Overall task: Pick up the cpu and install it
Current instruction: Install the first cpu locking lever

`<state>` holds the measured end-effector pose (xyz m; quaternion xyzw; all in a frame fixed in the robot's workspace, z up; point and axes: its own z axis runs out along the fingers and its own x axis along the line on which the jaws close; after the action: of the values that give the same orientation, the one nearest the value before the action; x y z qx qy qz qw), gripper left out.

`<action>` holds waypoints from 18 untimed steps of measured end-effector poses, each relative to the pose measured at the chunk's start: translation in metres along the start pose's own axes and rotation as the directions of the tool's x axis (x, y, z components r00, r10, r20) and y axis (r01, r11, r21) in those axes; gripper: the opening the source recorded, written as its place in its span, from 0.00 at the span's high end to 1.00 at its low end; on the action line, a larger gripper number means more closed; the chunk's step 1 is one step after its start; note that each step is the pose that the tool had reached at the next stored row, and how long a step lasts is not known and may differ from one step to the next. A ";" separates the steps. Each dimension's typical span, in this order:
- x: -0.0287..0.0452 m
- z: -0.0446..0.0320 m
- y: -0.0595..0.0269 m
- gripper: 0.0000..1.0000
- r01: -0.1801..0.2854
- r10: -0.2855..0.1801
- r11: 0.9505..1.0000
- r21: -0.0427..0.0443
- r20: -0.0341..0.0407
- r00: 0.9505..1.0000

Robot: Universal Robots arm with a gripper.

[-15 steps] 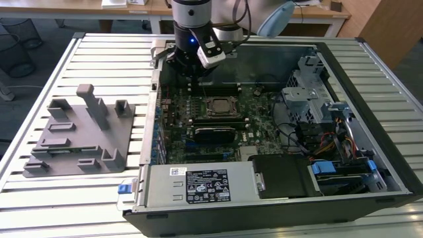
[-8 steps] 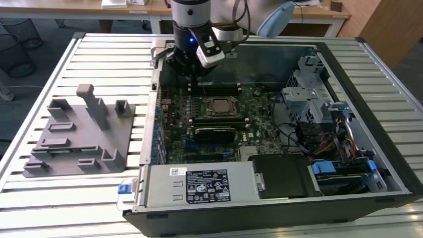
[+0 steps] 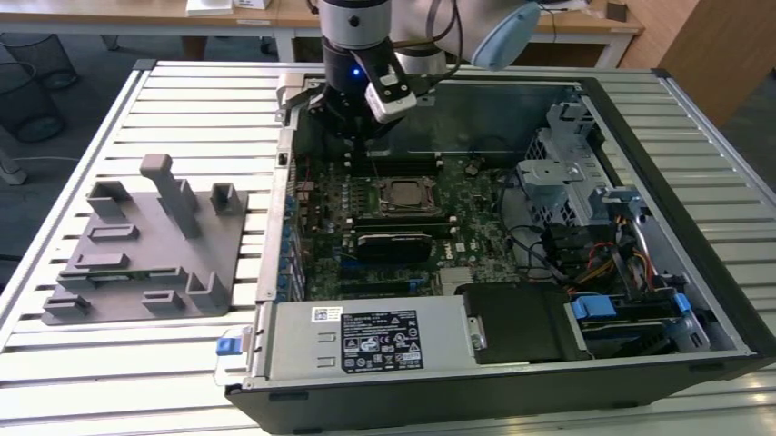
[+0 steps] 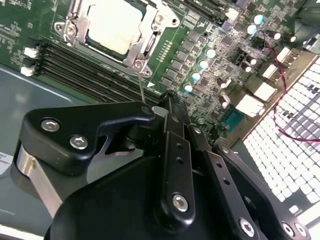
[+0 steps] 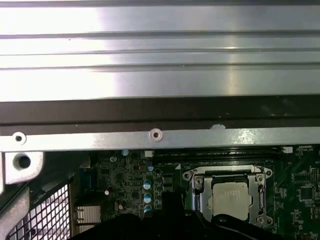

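— Where do we find the cpu (image 3: 404,195)?

— It lies flat in the socket (image 4: 145,52) on the motherboard (image 3: 479,195), silver top up, with the metal frame around it. Both wrist views show it there too (image 4: 112,25) (image 5: 231,194).

— And right beside it?

— In the second wrist view the dark memory slots (image 4: 85,67) run along one side of the socket, just beside the frame.

— Where is the claw (image 4: 167,106)?

— In the exterior view the claw (image 3: 349,132) hangs inside the open computer case (image 3: 485,411), over the far end of the board. It seems to sit above the memory slots, apart from the cpu, though the angle is poor.

— Spread or pressed together?

— Pressed together.

— What surrounds the case?

— It rests on the slatted metal counter (image 3: 145,363). On the exterior view's left a grey fixture plate (image 3: 134,272) with upright posts lies beside the case.
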<state>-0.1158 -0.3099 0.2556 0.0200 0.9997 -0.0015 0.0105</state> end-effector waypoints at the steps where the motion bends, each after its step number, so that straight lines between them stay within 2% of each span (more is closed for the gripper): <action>1: -0.0010 0.0000 0.0008 0.89 0.000 0.000 1.000 0.000 0.000 1.000; 7: -0.0065 0.0001 0.0044 0.89 0.000 0.000 1.000 0.000 0.000 1.000; 14: -0.0183 0.0010 0.0054 0.89 0.000 0.000 1.000 0.000 0.000 1.000; 18: -0.0242 0.0021 0.0056 0.89 0.000 0.000 1.000 -0.004 -0.001 1.000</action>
<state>-0.0913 -0.3053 0.2540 0.0200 0.9997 0.0006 0.0102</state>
